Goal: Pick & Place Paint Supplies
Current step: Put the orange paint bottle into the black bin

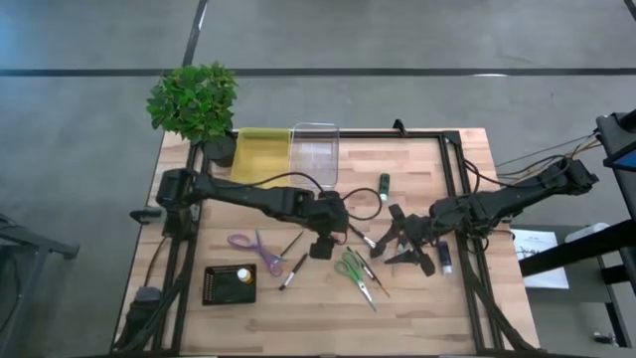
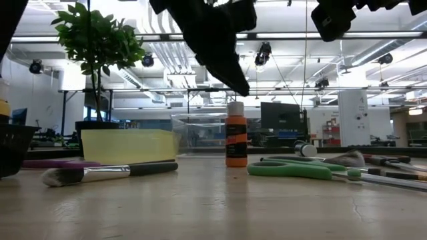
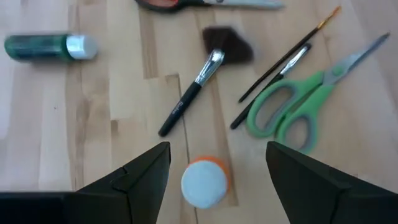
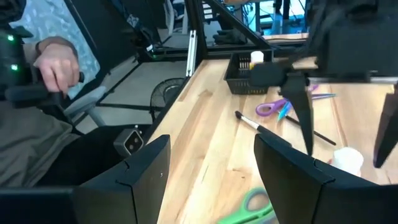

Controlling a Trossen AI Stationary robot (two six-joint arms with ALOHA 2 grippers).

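Table (image 1: 417, 298) of pale wood carries the supplies, and I go across it from the left side to the right as the overhead view shows it. First comes a black tray (image 1: 214, 288) with a yellow bottle (image 1: 241, 274) in it. Next to it lie purple scissors (image 1: 253, 249) and two dark-handled brushes (image 1: 292, 270).

Then comes the left gripper (image 3: 217, 163), near the middle of the table. Its fingers (image 3: 146, 171) stand wide apart, with nothing between them yet. It hangs above the upright orange bottle (image 2: 235, 135), and in the left wrist view the white cap of this bottle sits between the two fingers but lower than them. Past it lie a fan brush (image 3: 202, 78), two thin brushes (image 3: 283, 59) and green scissors (image 3: 292, 109), and farther back a green bottle (image 1: 384, 183) lies on its side.

On the right side the right gripper (image 1: 405, 239) waits well above the table, fingers also apart and empty. A dark bottle (image 1: 446, 261) lies beside it.

I judge that the step in hand is the approach to the orange bottle. The next move asks the left gripper to descend straight, keeping the cap centred, and to close on the body without tipping it. The clear box (image 1: 314, 149) at the back edge may be the place for it, but I cannot be sure.
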